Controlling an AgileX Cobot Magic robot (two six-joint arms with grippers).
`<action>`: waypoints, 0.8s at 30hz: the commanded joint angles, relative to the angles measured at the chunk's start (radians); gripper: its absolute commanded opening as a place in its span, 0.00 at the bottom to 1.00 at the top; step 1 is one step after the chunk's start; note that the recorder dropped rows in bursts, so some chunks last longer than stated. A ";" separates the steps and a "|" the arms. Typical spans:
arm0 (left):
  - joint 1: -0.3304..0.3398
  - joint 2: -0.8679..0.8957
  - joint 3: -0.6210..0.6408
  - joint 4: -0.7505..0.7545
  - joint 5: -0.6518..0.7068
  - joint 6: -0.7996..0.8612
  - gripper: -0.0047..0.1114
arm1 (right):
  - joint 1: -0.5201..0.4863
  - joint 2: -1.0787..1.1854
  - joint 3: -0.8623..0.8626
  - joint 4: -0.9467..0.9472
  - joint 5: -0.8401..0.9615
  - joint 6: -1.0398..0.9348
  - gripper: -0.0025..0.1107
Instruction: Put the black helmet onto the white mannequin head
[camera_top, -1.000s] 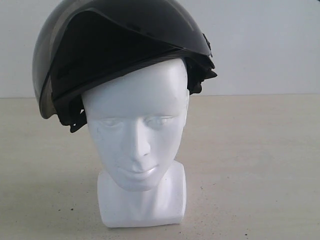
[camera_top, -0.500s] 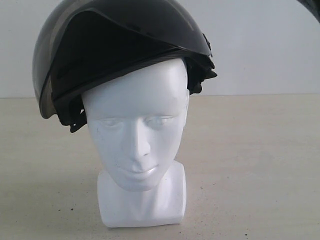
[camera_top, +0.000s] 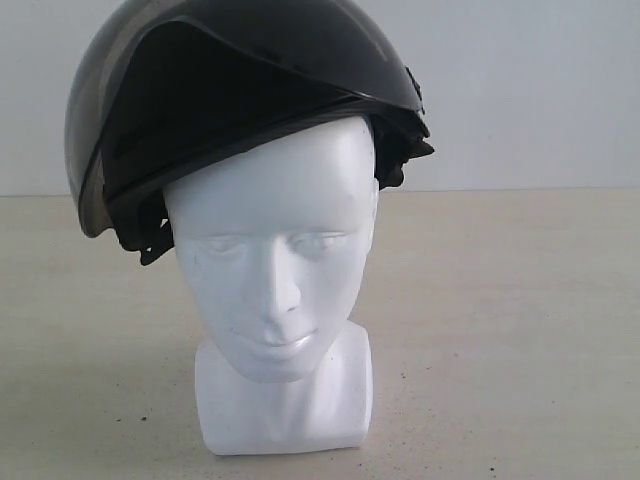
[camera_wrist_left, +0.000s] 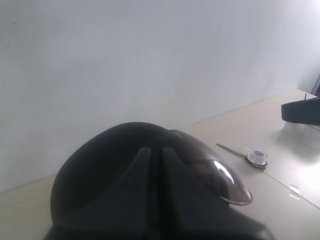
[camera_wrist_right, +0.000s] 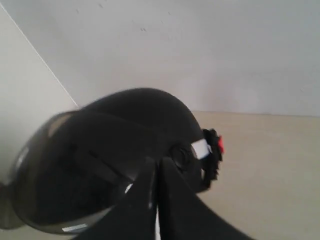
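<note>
Left hand (camera_wrist_left: 152, 151): fingers pressed together, nothing between them; black helmet (camera_wrist_left: 95, 170) lies beyond the tips. Right hand (camera_wrist_right: 156, 162): likewise closed and empty, facing the helmet's side. Helmet sits on the crown of the white mannequin head (camera_top: 275, 250), tilted, with the smoky visor (camera_top: 85, 160) hanging lower at the exterior view's left. Head upright on table (camera_top: 500, 320).
</note>
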 joint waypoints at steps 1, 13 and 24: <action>0.001 -0.005 0.005 0.003 -0.001 -0.004 0.08 | -0.015 0.064 -0.145 -0.033 0.281 -0.090 0.02; 0.001 -0.005 0.005 0.003 -0.001 -0.004 0.08 | -0.032 0.172 -0.170 -0.409 0.338 0.018 0.02; 0.001 -0.003 0.005 -0.079 -0.050 0.045 0.08 | -0.522 0.438 -0.180 0.600 0.460 -0.586 0.02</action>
